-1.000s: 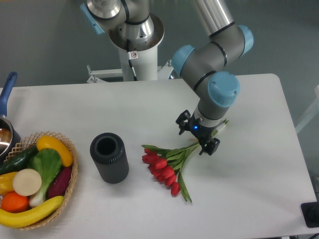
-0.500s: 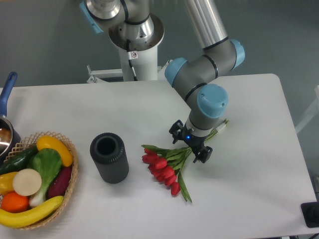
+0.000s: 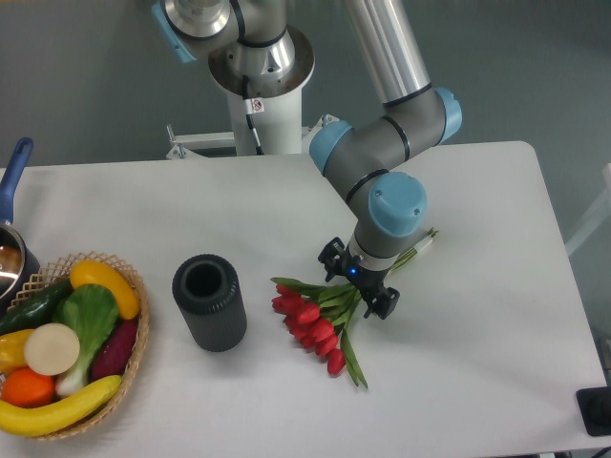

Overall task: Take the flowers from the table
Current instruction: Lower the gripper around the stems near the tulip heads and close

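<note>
The flowers [image 3: 320,315] lie flat on the desk [image 3: 477,363], a little right of the frame's centre, with red heads toward the lower left and pale stems running toward the upper right.

Going from the left edge, we see a blue-handled pot [image 3: 11,229] cut off by the frame, with only part of its dark rim showing. Below it, at the lower left, sits a wicker basket [image 3: 134,348] holding a yellow banana, an orange, a white round piece, green vegetables and a purple one. Next comes a black cylinder [image 3: 209,301], lying apart from the basket and with its open end facing up toward us; the nearest tulip heads are near its right side but not touching it.

Over the bunch, we find the gripper [image 3: 358,284] hanging from the arm's blue-capped wrist. Its two black jaws stand spread apart, one on each side of the stems where the leaves begin, and nothing is clamped between them. We cannot tell whether they touch the stems.

At the top of the frame, the arm's white base pedestal [image 3: 263,105] rises behind the desk. At the lower right corner a small dark object [image 3: 596,410] is cut off by the frame.
</note>
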Tool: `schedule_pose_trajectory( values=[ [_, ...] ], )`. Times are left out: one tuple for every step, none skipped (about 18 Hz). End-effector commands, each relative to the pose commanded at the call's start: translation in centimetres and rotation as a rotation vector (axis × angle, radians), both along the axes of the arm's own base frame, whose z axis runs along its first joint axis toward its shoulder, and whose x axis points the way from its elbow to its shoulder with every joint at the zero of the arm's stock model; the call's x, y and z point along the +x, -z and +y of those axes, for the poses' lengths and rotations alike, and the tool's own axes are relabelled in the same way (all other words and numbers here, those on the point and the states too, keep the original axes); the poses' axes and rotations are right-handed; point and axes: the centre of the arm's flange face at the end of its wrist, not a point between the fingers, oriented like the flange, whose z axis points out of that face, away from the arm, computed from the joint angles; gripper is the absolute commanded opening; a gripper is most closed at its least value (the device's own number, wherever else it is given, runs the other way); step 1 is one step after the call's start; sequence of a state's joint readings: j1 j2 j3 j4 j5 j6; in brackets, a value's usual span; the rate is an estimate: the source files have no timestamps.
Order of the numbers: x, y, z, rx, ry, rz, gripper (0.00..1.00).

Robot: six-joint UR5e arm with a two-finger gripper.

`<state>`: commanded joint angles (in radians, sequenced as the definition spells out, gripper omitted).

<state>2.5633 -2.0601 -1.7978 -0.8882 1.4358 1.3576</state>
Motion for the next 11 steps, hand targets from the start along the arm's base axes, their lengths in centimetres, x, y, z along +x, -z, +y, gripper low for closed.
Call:
schedule_pose_trajectory(
  values=[
    [-0.01, 0.00, -0.01, -0.001, 0.000, 0.001, 1.00],
    [-0.02, -0.01, 0.00, 0.000, 0.000, 0.002, 1.00],
    [-0.01, -0.10, 0.01, 0.002, 0.000, 0.003, 0.97],
    [-0.06, -0.16, 0.04, 0.002, 0.000, 0.004, 0.91],
    [-0.01, -0.11, 0.01, 0.002, 0.000, 0.003, 0.80],
    [0.06, -0.28, 0.07, 0.003, 0.002, 0.005, 0.70],
    [0.08, -0.36, 0.06, 0.003, 0.003, 0.005, 0.66],
    [0.07, -0.38, 0.07, 0.004, 0.002, 0.006, 0.66],
    [0.07, -0.38, 0.07, 0.004, 0.002, 0.006, 0.66],
    [0.08, -0.45, 0.06, 0.004, 0.002, 0.006, 0.66],
    [0.07, -0.38, 0.07, 0.004, 0.000, 0.006, 0.61]
  ],
)
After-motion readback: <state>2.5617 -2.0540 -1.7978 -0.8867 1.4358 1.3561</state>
